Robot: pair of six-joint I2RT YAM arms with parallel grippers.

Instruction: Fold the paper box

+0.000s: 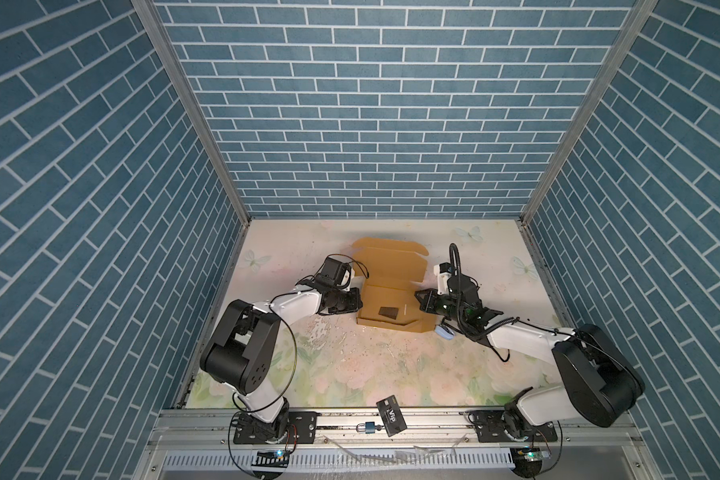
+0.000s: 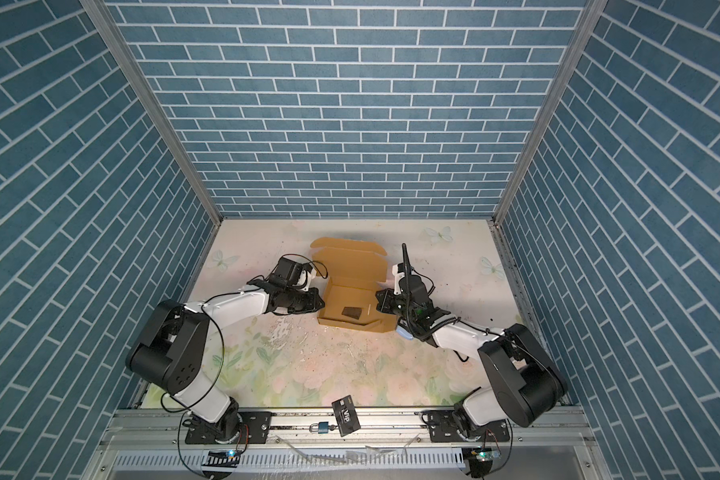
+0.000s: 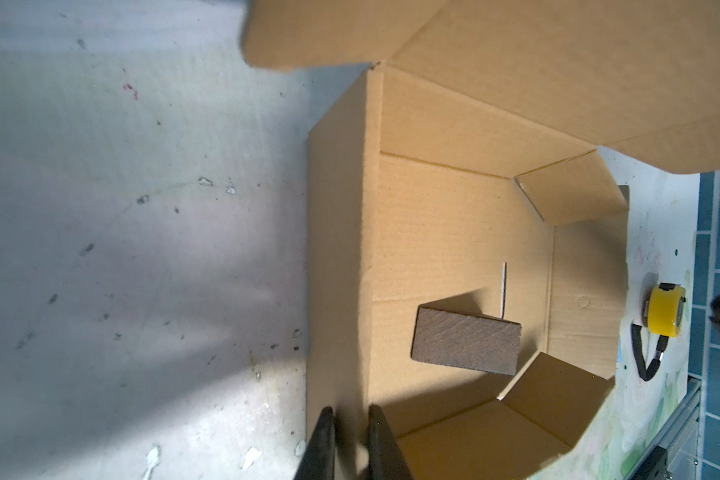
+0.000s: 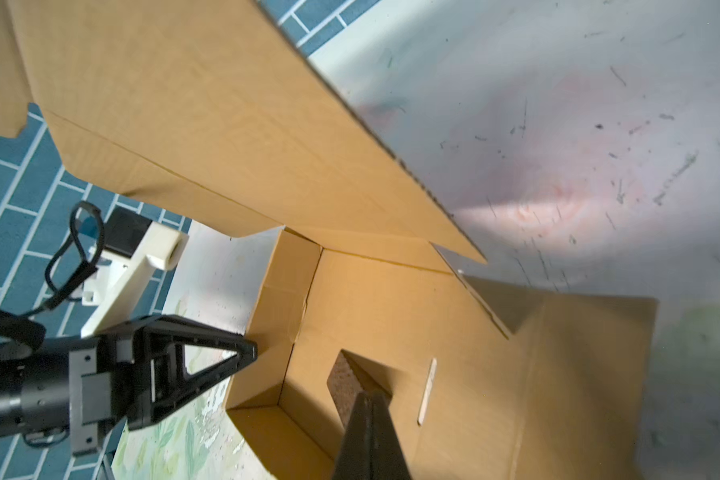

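Observation:
The tan paper box (image 1: 391, 291) (image 2: 350, 297) sits at the table's back middle, its lid (image 1: 387, 257) leaning open toward the rear wall. A small dark brown block (image 1: 388, 312) (image 3: 466, 347) lies on the box floor. My left gripper (image 1: 357, 305) (image 3: 351, 409) is shut on the box's left side wall (image 3: 337, 270), one finger outside and one inside. My right gripper (image 1: 418, 301) (image 4: 371, 392) is shut and empty, hovering over the right part of the box, its tips to the right of the block (image 4: 341, 374). The left gripper (image 4: 242, 349) also shows in the right wrist view.
A black VIP card (image 1: 391, 415) and a padlock (image 1: 368, 427) lie on the front aluminium rail (image 1: 329, 419). A yellow tape measure (image 3: 666, 309) rests right of the box. A pale blue object (image 1: 443, 332) lies under the right arm. Blue brick walls enclose the table.

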